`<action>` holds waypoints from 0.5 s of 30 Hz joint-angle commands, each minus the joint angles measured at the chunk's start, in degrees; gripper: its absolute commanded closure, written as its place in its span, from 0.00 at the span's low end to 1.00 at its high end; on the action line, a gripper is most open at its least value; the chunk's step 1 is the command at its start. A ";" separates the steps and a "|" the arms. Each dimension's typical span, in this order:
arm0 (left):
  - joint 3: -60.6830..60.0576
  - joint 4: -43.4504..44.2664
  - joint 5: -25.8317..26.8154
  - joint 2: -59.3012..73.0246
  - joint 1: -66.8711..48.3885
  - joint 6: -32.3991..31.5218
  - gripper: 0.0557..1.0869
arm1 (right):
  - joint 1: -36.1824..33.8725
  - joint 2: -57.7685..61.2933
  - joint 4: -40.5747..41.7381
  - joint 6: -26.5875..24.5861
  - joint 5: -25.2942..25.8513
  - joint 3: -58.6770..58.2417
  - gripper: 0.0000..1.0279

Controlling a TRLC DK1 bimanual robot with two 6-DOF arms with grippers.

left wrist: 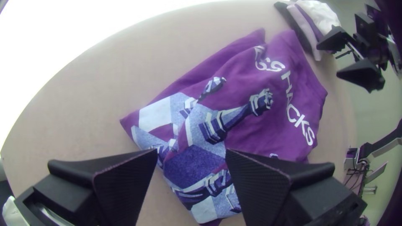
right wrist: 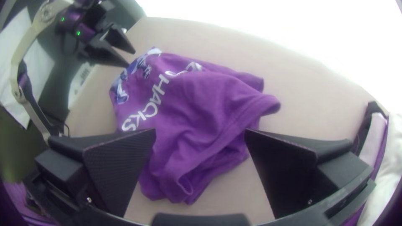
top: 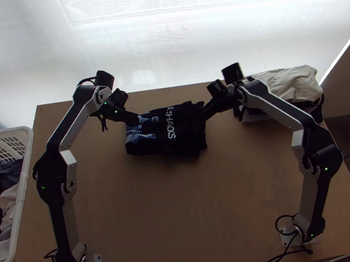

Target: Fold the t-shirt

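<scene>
My left gripper is at the t-shirt's left side in the top view, and my right gripper at its right side. The t-shirt lies as a compact, folded bundle near the table's far edge, dark there and purple in the wrist views. White letters and a blue-white print show on the t-shirt. My left gripper stands open over the printed part. Wide apart, the fingers of my right gripper hold nothing; beneath them the t-shirt has loose, wrinkled edges.
A pile of folded cloths sits at the table's far right corner. A white basket with clothes stands along the left edge. Bare table stretches between the arms' bases.
</scene>
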 commanded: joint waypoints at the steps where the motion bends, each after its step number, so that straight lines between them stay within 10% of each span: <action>1: 0.14 -1.17 -0.50 -1.60 0.27 0.55 0.22 | -7.96 -0.55 0.58 16.22 -9.74 -2.06 0.04; 15: -0.21 -2.76 -0.85 -3.45 -0.87 -0.69 0.22 | -6.55 7.19 -1.09 22.63 -17.47 -1.62 0.04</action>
